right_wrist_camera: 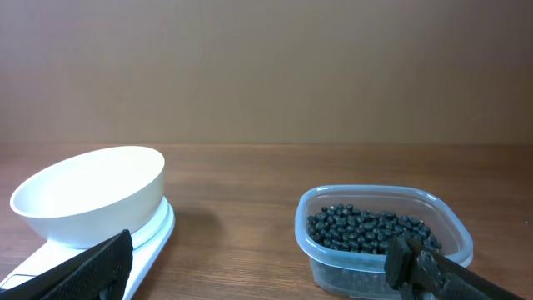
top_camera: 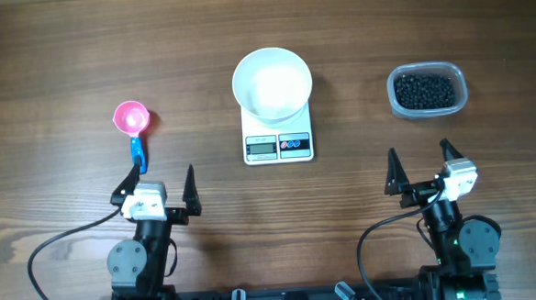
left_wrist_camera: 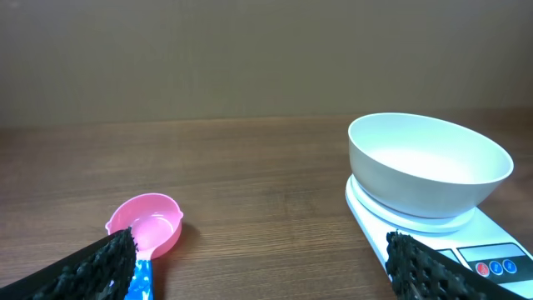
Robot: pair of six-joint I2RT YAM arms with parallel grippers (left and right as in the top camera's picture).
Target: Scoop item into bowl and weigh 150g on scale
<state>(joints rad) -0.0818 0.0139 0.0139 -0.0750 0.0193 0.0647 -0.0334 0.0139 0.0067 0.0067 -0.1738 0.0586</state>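
I see a round plain white bowl [top_camera: 272, 81] sitting on a small white rectangular digital kitchen scale [top_camera: 278, 146] at the middle of the brown wooden table [top_camera: 61, 51]. The scale's display and buttons show in front of the bowl. The tiny round black beans [top_camera: 423, 90] lie heaped in a clear rounded-rectangular plastic tub [top_camera: 426, 66], well apart to the scale's right and ahead of my right gripper [top_camera: 418, 151]. A pink plastic scoop with a blue handle [top_camera: 130, 118] lies to the scale's left, its handle end just beside my left gripper [top_camera: 159, 179]. Both grippers stand spread wide, grasping nothing.
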